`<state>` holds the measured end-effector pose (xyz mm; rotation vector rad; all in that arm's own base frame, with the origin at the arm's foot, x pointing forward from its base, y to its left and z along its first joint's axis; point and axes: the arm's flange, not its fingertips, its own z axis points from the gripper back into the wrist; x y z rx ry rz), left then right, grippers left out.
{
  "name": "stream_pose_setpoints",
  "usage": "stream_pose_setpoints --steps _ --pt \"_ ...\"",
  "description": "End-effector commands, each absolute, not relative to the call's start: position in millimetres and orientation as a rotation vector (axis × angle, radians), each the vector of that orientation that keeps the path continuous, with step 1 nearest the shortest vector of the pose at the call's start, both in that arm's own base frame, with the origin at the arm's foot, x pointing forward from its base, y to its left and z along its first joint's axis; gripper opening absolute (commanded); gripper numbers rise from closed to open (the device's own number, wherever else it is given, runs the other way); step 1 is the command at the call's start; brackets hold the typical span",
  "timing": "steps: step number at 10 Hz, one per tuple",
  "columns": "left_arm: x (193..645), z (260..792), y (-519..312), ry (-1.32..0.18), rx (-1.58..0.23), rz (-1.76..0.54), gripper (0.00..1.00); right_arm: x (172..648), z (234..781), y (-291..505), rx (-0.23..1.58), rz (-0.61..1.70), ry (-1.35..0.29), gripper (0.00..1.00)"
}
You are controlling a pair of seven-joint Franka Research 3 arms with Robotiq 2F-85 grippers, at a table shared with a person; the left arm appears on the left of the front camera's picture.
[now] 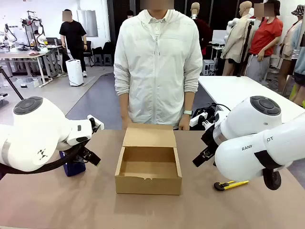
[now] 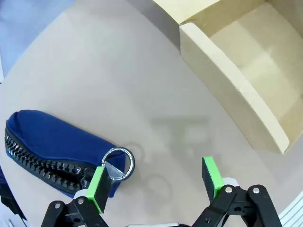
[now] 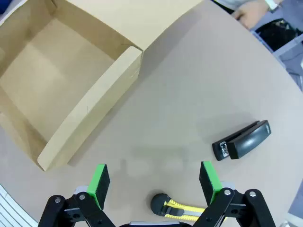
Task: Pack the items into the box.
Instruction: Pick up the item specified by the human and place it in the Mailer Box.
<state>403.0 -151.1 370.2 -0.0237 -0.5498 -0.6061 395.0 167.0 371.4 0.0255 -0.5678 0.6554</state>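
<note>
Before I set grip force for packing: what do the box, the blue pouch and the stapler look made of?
Box: brown cardboard, matte, with raw cut edges and a folded flap. Blue pouch: soft matte fabric, going by its rounded sag; black zipper teeth, maybe plastic; shiny metal pull ring. Stapler: black, slight sheen, probably a plastic shell; any metal underneath can't be told.

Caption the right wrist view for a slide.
Open right gripper hovers above the table near an empty cardboard box, a black stapler and a yellow-and-black utility knife.
</note>
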Motion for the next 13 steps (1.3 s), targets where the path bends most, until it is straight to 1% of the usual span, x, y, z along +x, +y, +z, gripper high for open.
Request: stream_pose_setpoints --steps 1,13 --pt "403.0 370.5 -151.1 -0.550 -0.024 -0.606 1.00 395.0 371.4 167.0 0.026 0.655 -0.568 1.00" --pt "403.0 370.5 -151.1 -0.550 -0.024 -0.606 1.00 395.0 371.4 167.0 0.026 0.655 -0.568 1.00"
